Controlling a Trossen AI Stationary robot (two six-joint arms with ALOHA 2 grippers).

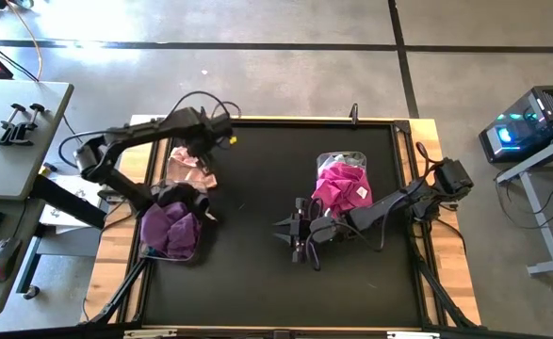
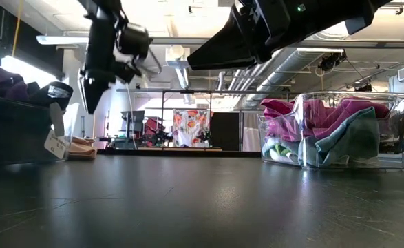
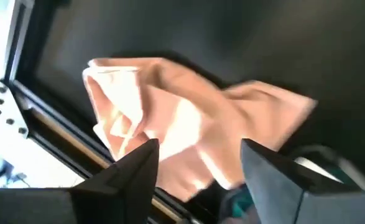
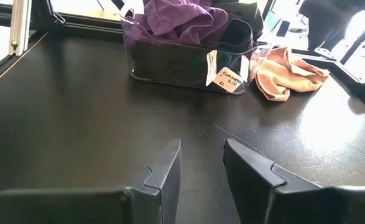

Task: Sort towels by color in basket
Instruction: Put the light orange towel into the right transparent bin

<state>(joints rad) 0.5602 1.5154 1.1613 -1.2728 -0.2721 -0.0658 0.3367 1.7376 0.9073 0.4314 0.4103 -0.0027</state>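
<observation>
A peach-pink towel lies crumpled on the black mat at the left edge, just beyond a clear basket that holds purple and black towels. My left gripper hangs open above the peach towel, fingers pointing down and clear of it. A second clear basket at the right holds magenta towels, with teal and pale cloths lower down. My right gripper waits open over the middle of the mat, nothing between its fingers.
The mat sits inside a raised frame on a wooden table. A paper tag hangs on the left basket's wall. Bare mat stretches between the two baskets and toward the near edge.
</observation>
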